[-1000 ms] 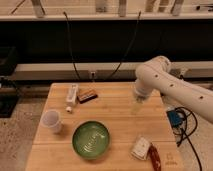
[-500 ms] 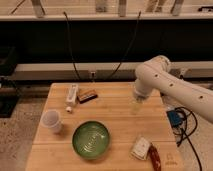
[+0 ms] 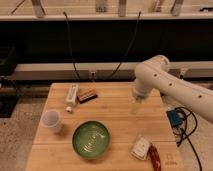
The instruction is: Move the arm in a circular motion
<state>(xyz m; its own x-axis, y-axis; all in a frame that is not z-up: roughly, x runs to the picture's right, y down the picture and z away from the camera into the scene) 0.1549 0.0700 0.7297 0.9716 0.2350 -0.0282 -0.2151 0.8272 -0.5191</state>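
The large white arm [image 3: 165, 82] of thick tubular segments reaches in from the right edge and bends at a rounded joint above the right side of the wooden table [image 3: 115, 107]. Small dark holes run along it. Its slim pale-yellowish tip, the gripper [image 3: 135, 108], points down and hangs just over the table's right middle, holding nothing that I can see.
On the table stand a green bowl [image 3: 90, 139] at front centre, a white cup [image 3: 51, 120] at left, a white tube [image 3: 72, 93] and a dark bar [image 3: 87, 96] at the back, and a white packet [image 3: 140, 147] and a red item [image 3: 154, 158] at front right. Cables and a blue object [image 3: 175, 119] lie to the right.
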